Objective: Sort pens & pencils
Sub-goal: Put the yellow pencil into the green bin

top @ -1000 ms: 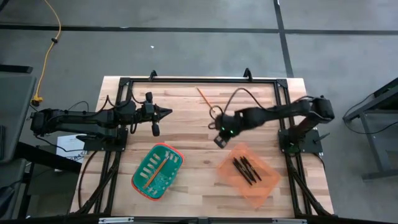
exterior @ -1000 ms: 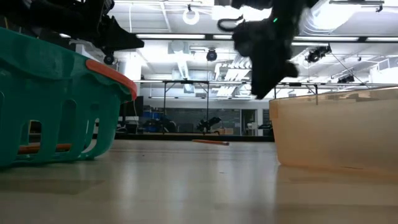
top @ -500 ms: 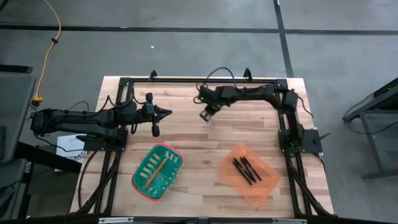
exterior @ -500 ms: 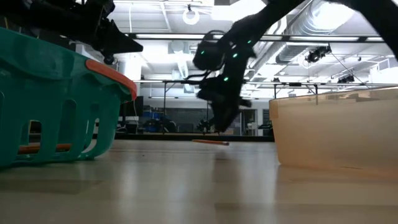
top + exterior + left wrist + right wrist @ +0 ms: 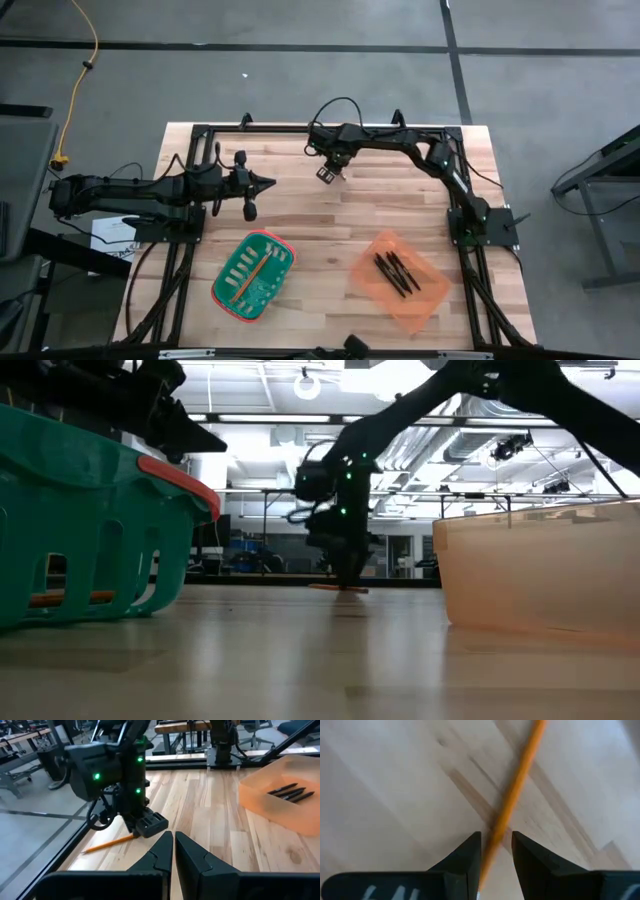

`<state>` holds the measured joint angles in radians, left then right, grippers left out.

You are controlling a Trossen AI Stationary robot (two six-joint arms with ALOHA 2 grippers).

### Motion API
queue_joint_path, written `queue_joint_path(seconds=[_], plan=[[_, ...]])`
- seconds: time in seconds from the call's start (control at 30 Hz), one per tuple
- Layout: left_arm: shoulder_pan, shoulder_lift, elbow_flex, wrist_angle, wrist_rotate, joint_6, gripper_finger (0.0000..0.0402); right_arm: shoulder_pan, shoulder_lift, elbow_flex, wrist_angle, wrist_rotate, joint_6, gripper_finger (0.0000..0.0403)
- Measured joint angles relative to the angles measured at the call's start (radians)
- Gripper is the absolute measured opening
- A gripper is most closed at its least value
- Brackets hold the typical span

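1. Down at the far side of the light wooden table (image 5: 300,205), the right claw (image 5: 327,174) points at the boards, and its two dark fingers (image 5: 465,855) are spread a little.
2. Between those fingers lies a thin orange wooden pencil (image 5: 512,802), flat on the wood. I cannot tell if the fingers touch it.
3. Seen from the left arm's camera, the same pencil (image 5: 109,843) sticks out from under the right claw (image 5: 147,824).
4. Well apart from the right claw, on the near right of the table, sits a clear orange plastic tray (image 5: 425,305). Three short black pens (image 5: 397,272) lie inside it.
5. Over on the near left stands a green plastic basket with an orange rim (image 5: 222,285). An orange pencil (image 5: 250,276) lies inside it.
6. Off to the left of the right claw, the left claw (image 5: 268,182) hangs above the table with its fingers pressed together and nothing in them.
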<state>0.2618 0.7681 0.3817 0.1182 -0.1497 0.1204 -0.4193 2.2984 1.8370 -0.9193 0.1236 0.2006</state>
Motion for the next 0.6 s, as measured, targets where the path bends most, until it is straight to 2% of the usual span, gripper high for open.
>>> queue_joint_path(seconds=[0.3,0.53,0.6], plan=[[0.000,0.000,0.000,-0.017,0.000,0.002,0.0010,-0.023,0.032,0.012,-0.039,-0.062,-0.031,0.0091],[0.000,0.000,0.000,-0.017,0.000,0.000,0.0010,-0.043,0.034,0.013,-0.049,-0.125,-0.045,0.0015],[0.000,0.000,0.000,-0.018,0.000,0.000,0.0010,-0.047,0.034,0.013,-0.051,-0.137,-0.045,0.0007]])
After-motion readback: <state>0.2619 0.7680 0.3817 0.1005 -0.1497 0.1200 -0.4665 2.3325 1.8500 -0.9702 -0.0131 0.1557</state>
